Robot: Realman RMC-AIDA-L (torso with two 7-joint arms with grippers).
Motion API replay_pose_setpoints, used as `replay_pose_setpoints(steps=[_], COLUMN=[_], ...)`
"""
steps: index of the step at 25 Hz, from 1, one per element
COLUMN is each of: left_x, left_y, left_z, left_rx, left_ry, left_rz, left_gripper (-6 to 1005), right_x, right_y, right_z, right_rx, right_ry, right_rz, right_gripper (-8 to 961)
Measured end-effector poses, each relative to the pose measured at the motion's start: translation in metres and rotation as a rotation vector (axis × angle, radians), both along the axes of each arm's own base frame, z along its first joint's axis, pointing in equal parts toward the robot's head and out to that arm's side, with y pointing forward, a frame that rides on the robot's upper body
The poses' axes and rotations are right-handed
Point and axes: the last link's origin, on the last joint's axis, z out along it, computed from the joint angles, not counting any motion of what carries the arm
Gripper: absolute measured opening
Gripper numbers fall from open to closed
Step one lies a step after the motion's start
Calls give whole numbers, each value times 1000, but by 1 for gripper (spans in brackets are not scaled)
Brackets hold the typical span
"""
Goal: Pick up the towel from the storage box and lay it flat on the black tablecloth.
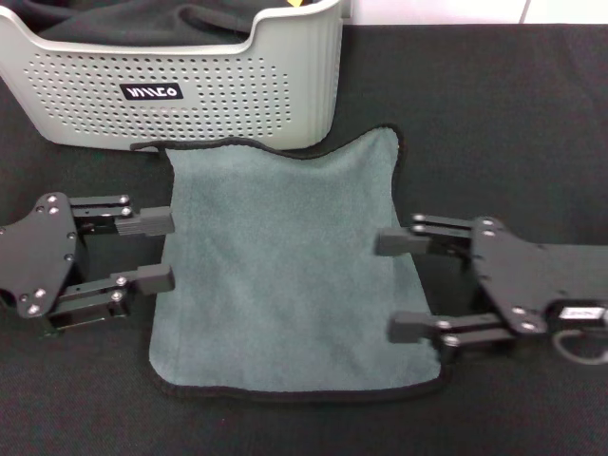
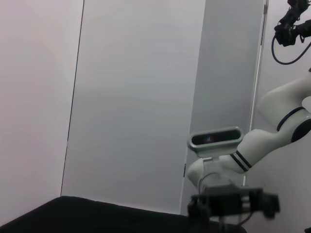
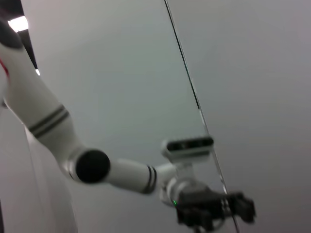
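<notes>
The towel (image 1: 285, 266) lies spread flat, grey-green face up with black edging, on the black tablecloth (image 1: 494, 123) just in front of the storage box (image 1: 190, 85). My left gripper (image 1: 152, 251) is open at the towel's left edge, fingers pointing inward. My right gripper (image 1: 404, 285) is open at the towel's right edge, fingers over the cloth's border. Neither holds anything. The left wrist view shows the right gripper (image 2: 233, 204) far off; the right wrist view shows the left gripper (image 3: 214, 208) far off.
The light grey storage box stands at the back left with a dark cloth (image 1: 142, 21) inside. Pale wall panels (image 2: 136, 97) fill both wrist views. The tablecloth reaches the left, right and bottom edges of the head view.
</notes>
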Motion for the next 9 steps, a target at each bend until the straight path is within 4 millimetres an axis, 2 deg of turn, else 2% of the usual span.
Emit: replay_pose_setpoints(steps=[4,9], left_x=[1,2], left_y=[-1,-1], left_z=[1,-1], left_rx=[-1,-11], left_ry=[-7,-15], left_rz=[-3,2], left_gripper=[515,515], right_x=[-10,-21], right_y=[11,17], right_z=[-10,-13], right_rx=[15,16], right_ry=[-53,-63], right_rz=[29,62], right_gripper=[797,797])
